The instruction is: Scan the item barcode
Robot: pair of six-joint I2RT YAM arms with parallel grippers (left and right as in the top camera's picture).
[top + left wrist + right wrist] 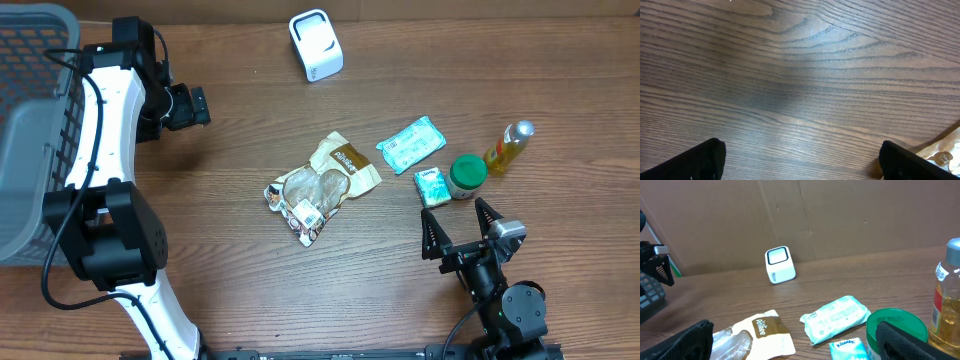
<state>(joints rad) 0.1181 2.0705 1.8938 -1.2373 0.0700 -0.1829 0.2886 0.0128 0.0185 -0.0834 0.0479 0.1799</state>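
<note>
**Snack bag (322,185): position relative to both tools**

The left tool (203,105) stands wide and holds nothing; its wrist view shows only bare bench (800,75) between the fingers (695,162), with a corner of the bag at the lower right edge of that view. The right tool (457,228) is also wide and empty.

The bag lies flat on the bench and is judged to be the item to scan. Its long axis runs on a diagonal, one end toward the wipes pack (411,144), the other toward the near edge of the bench. A white label (305,212) sits at the near end; whether it carries the barcode cannot be told.

The bag lies between the two tools, and neither is clearly nearer. The left tool points almost straight down at open bench.

On the right-arm side of the bag lie the wipes pack, just beside its far end, then a tissue pack (432,186), a green-lidded jar (467,177) and an oil bottle (508,147). The tissue pack and jar stand directly ahead of the right tool, so a careless reach from that side risks knocking them.

The scanner (316,45) stands beyond the bag, well apart. A basket (30,130) sits far off on the left-arm side.
</note>
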